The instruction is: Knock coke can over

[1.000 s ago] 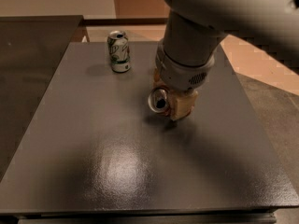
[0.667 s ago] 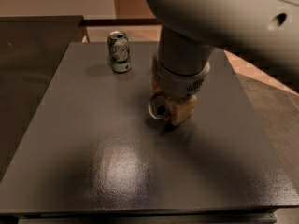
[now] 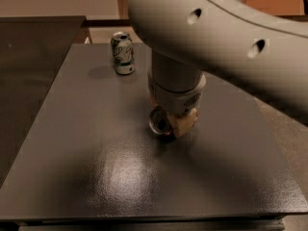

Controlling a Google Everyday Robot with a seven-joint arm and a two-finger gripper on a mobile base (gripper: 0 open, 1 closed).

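The coke can [image 3: 159,121] lies tipped near the middle of the dark table [image 3: 96,167]. Only its round silver top shows, facing me; its body is hidden under the gripper. My gripper [image 3: 180,122] hangs straight down from the big white arm [image 3: 226,37] and sits right over and against the can, its tan tip just right of the can's top. The gripper is opening and does not hold the can.
A green-and-white can [image 3: 123,52] stands upright near the table's back edge, left of the arm. A darker counter [image 3: 29,57] adjoins the table on the left. Floor lies beyond the table's right edge [image 3: 284,143].
The arm has swung lower and now covers more of the view. The gripper and the can's silver top have shifted a little toward the front of the table. The green-and-white can has not moved.
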